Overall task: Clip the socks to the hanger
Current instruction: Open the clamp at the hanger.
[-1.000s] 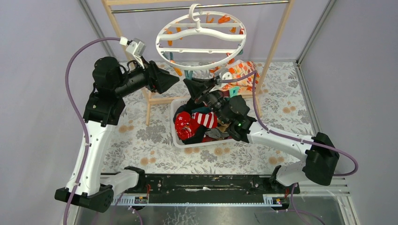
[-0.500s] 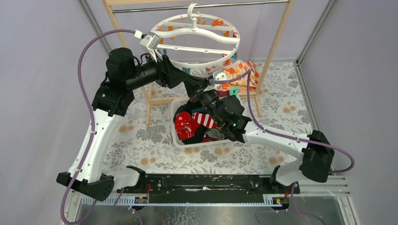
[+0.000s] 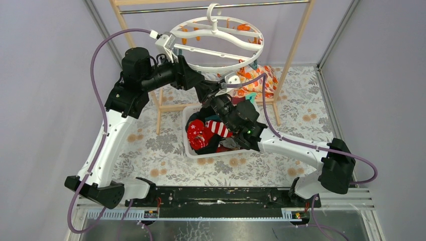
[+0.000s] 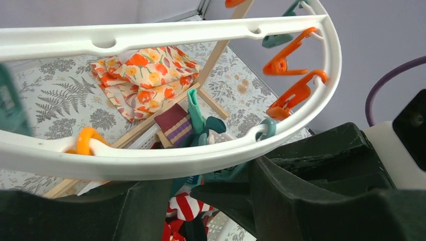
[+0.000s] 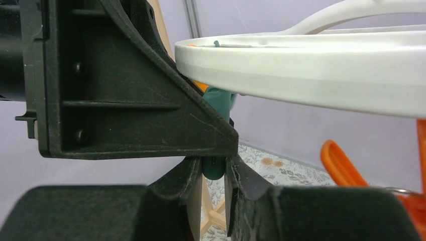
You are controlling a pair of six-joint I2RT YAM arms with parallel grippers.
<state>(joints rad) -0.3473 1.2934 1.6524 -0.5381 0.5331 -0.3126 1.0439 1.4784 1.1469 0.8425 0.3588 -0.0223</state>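
The white ring hanger (image 3: 216,42) hangs by its hook from the metal bar, with orange clips (image 4: 294,95) and teal ones along its rim. My right gripper (image 3: 210,95) reaches up under the near rim. In the right wrist view it (image 5: 215,175) is shut on the lower end of a teal clip (image 5: 216,168). My left gripper (image 3: 200,86) sits right beside it under the rim (image 4: 150,168). Its jaws (image 4: 180,187) stand a little over half open with nothing clearly held. The red patterned sock (image 3: 197,131) and the red-white striped sock (image 3: 219,128) lie in the basket with other socks.
The white basket (image 3: 187,145) stands on the patterned tablecloth under my right arm. The wooden rack (image 3: 296,37) frames the hanger, its lower crossbar behind the basket. An orange flower-print cloth (image 3: 256,78) lies at the back right. Purple walls close in on both sides.
My left arm has shifted a little right and forward under the hanger's near rim, beside the right gripper. The hanger has swung and tilted. My right gripper has shifted slightly left with the clip.
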